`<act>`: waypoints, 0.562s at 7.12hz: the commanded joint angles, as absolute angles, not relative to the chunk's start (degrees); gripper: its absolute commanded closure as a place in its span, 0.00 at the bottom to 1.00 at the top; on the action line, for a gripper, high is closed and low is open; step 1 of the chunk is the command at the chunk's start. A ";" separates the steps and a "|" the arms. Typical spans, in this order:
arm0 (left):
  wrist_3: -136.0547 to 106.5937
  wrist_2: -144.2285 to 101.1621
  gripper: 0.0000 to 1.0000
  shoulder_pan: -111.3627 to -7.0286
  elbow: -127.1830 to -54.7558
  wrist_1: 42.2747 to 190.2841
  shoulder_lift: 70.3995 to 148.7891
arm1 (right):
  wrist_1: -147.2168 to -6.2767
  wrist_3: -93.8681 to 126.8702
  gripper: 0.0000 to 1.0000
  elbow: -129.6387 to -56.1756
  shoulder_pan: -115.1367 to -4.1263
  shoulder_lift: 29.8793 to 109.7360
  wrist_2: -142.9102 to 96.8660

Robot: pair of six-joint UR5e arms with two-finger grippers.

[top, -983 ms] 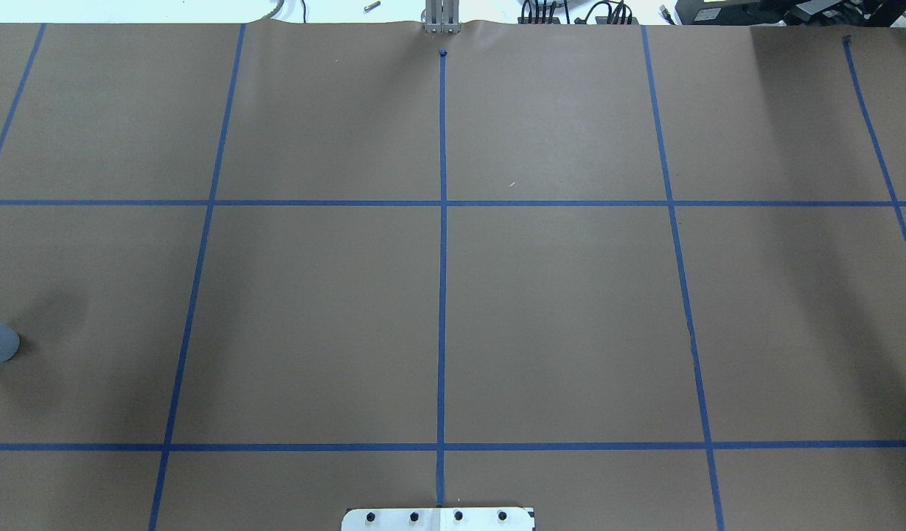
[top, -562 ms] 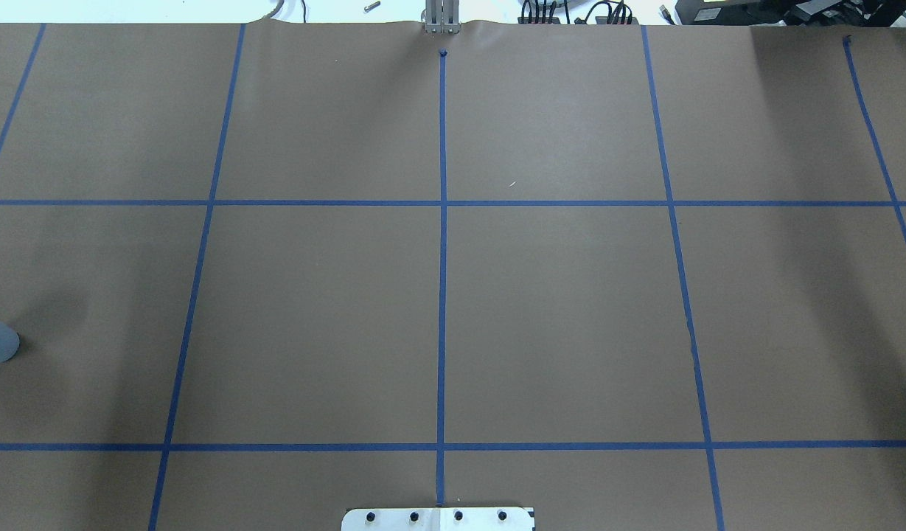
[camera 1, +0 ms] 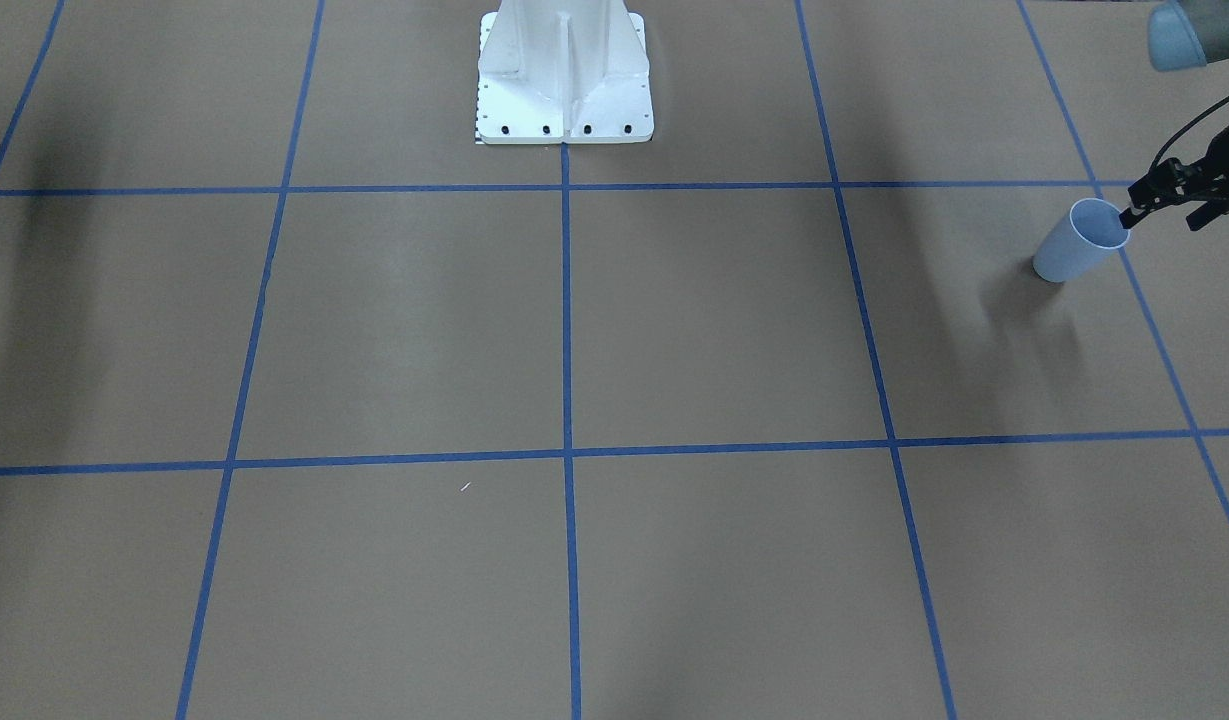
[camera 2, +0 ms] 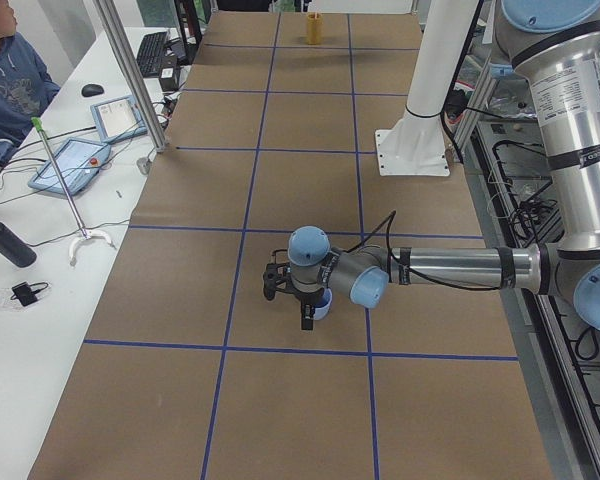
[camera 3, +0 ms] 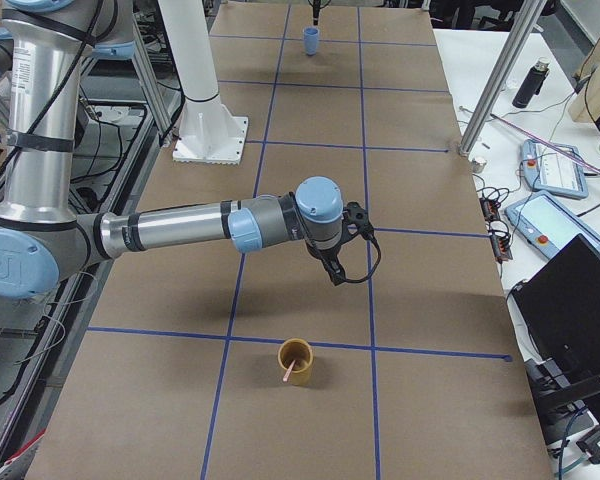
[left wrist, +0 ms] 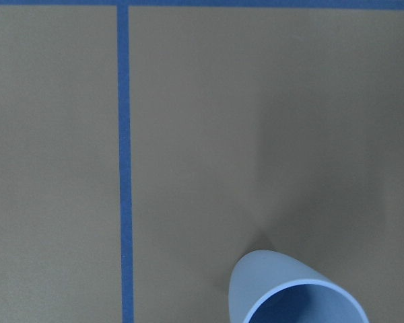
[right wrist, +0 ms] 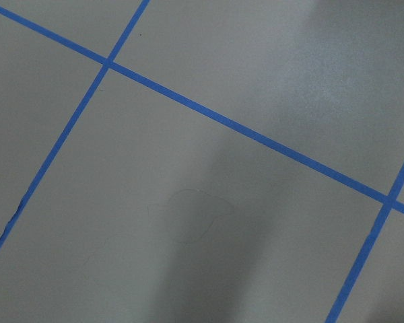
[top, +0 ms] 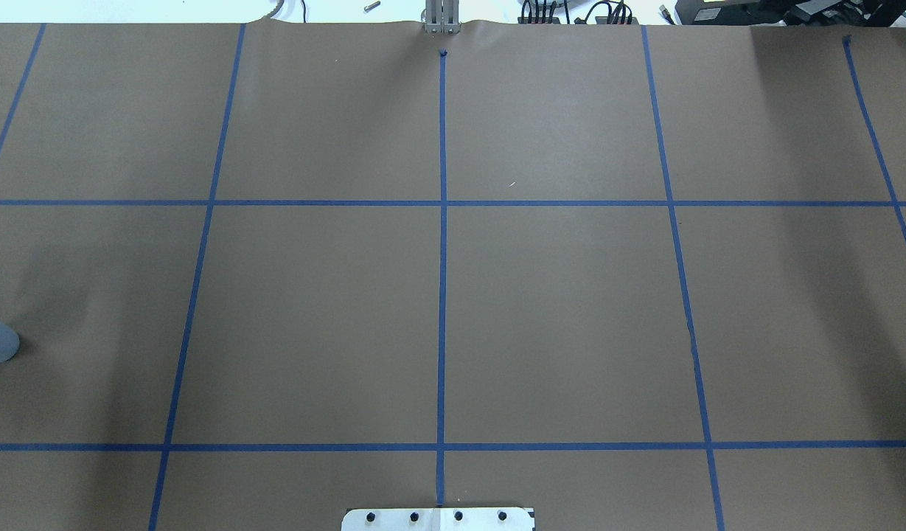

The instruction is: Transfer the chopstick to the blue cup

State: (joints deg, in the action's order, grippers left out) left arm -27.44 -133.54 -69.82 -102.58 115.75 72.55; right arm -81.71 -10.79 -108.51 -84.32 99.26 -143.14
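At left end of table (camera 1: 674,330), blue cup (camera 1: 1074,245) stands; my left end effector (camera 1: 1134,212) hangs at its rim, spread, not holding it. Chopstick (camera 3: 291,371) leans in tan cup (camera 3: 305,374) at far end; right end effector (camera 3: 332,272) hovers nearby, likewise spread.

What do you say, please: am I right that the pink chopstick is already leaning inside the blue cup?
Not quite: the cup is the wrong one. The chopstick is leaning inside the tan cup, near the right arm's end of the table. The blue cup stands at the far end, well apart from it. The exterior right view shows both.
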 commanded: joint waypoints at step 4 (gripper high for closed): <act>-28.30 -132.80 0.02 -65.05 -100.29 115.93 73.12 | -81.65 -10.37 0.00 -107.84 -82.97 99.14 -143.17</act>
